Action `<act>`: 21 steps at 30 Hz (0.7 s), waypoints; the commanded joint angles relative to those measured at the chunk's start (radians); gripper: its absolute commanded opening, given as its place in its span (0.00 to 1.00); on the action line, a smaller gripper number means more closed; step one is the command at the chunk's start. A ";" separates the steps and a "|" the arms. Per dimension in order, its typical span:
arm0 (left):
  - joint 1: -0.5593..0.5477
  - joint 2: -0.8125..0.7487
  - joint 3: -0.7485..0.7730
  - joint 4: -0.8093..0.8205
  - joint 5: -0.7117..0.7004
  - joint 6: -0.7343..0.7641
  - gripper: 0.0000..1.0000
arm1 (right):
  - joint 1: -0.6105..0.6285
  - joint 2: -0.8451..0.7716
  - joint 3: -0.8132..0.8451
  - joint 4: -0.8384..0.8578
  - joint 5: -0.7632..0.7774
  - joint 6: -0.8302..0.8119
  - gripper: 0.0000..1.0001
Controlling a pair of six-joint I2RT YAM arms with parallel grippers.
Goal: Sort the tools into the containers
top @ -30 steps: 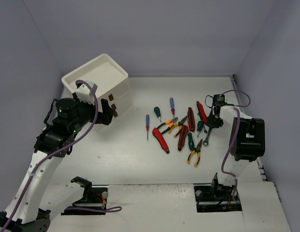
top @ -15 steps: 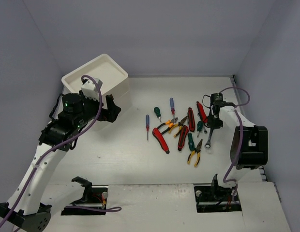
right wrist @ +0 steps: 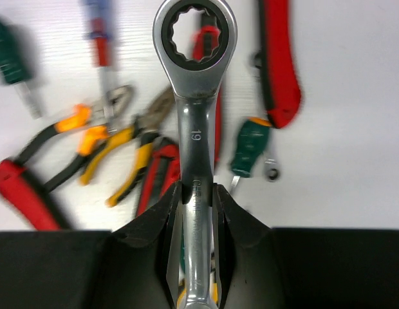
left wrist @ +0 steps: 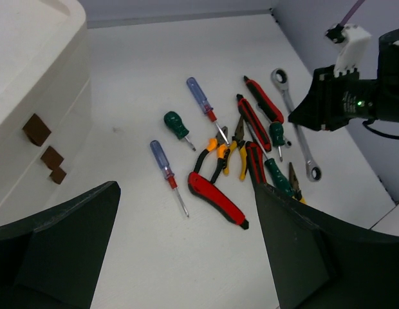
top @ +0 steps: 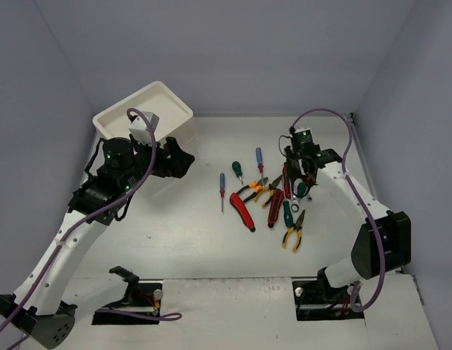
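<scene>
Right tool (right wrist: 195, 193): pressed on the shank of a silver ratchet wrench (right wrist: 194, 96), ring end pointing forward. The wrench hangs above the tool pile, clear of the tabletop (top: 175, 233). Probable reason for the mid-shank pinch: the long end stays free to lead into a compartment.

Left tool (top: 181, 159): fingers spread wide and holding nothing, just in front of the white drawer box (top: 149, 109) at the far left. Likely placed there to pull a drawer, since all the drawers look closed.

Counts:
- brown handle tabs (left wrist: 37, 129): three
- blue-handled screwdrivers (left wrist: 201, 96): two
- green-handled screwdrivers (left wrist: 176, 124): three
- long red-and-black handled tools (left wrist: 215, 198): four
- yellow- or orange-handled pliers (top: 293, 232): three, though they overlap, so this count is uncertain
- wrenches: two, one in the grip and a smaller one on the table

The top tray looks bare.
</scene>
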 commanded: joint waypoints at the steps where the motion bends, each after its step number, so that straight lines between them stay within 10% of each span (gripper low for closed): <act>1: -0.050 0.021 -0.018 0.231 -0.042 -0.130 0.84 | 0.133 -0.081 0.108 0.029 -0.046 -0.026 0.00; 21: -0.251 0.252 -0.022 0.468 -0.176 -0.289 0.83 | 0.400 -0.116 0.209 0.099 -0.158 0.054 0.00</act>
